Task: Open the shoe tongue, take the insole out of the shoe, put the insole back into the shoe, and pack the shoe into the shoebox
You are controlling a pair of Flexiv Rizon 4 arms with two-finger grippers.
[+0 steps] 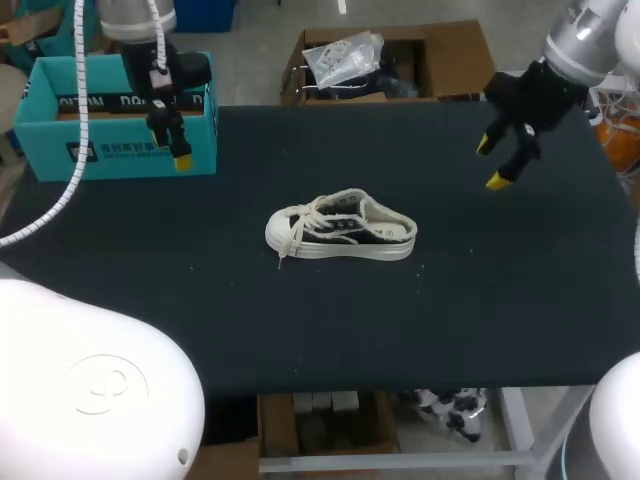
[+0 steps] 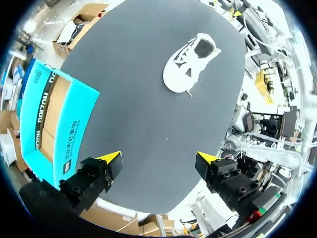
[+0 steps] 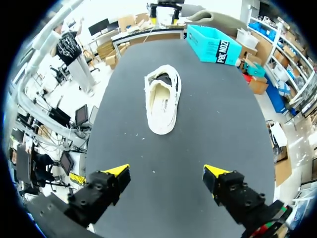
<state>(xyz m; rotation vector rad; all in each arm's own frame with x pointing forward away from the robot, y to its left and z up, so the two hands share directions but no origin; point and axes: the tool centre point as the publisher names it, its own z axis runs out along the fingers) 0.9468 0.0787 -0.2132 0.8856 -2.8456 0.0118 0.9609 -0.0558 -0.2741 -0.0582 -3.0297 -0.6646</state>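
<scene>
Shoe (image 1: 340,228) sits upright mid-table (image 1: 500,300), toe toward the left arm. Teal shoebox (image 1: 115,125) stands at the far left corner. Left gripper (image 2: 159,158) hovers beside it, right gripper (image 3: 166,172) over the far right, both wide open and empty.

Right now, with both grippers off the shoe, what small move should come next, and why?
Probably lower the left gripper toward the laced front of the shoe. The shoe stands upright with its toe toward the left arm's side, both grippers hang open and apart from it, and the right gripper faces its heel, so the tongue seems the first thing to reach.
</scene>
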